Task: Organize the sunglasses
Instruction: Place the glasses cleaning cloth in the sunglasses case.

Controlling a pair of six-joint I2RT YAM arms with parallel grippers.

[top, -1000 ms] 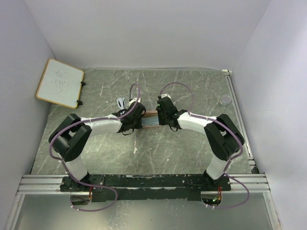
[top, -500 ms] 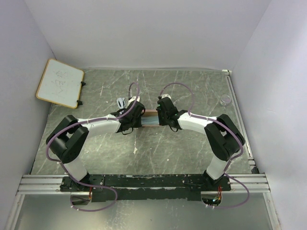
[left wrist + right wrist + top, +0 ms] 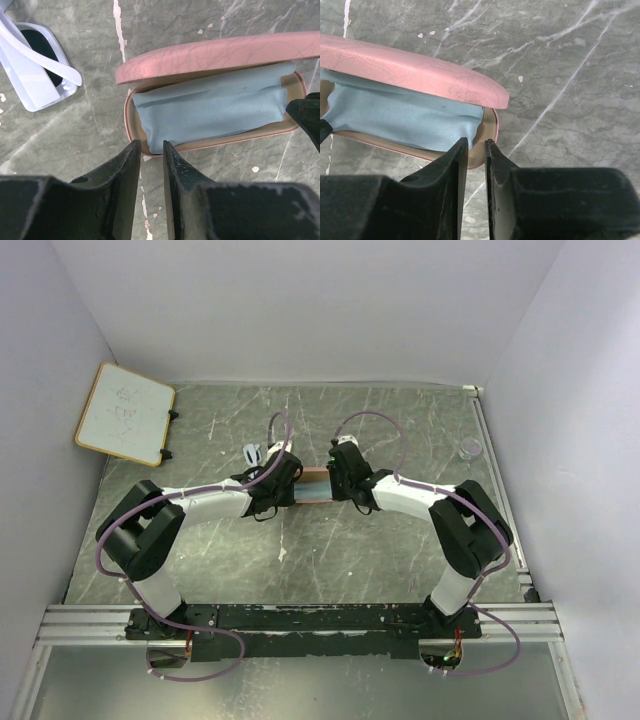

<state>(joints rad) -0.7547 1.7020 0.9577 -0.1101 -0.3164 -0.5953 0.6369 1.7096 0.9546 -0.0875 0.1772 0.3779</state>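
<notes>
Fingers [image 3: 125, 190] at both pink case [image 3: 220, 52] ends — whiteboard [image 3: 124, 412] writing illegible.

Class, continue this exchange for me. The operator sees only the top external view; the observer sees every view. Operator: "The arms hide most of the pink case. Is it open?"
Observer: Yes; the left wrist view shows the pink case with its lid raised.
Operator: Anything inside?
Observer: The pale blue cloth, bunched along the case's lower half.
Operator: And that white thing left of it?
Observer: The sunglasses, on the table apart from the case, one arm folded across a dark lens.
</notes>
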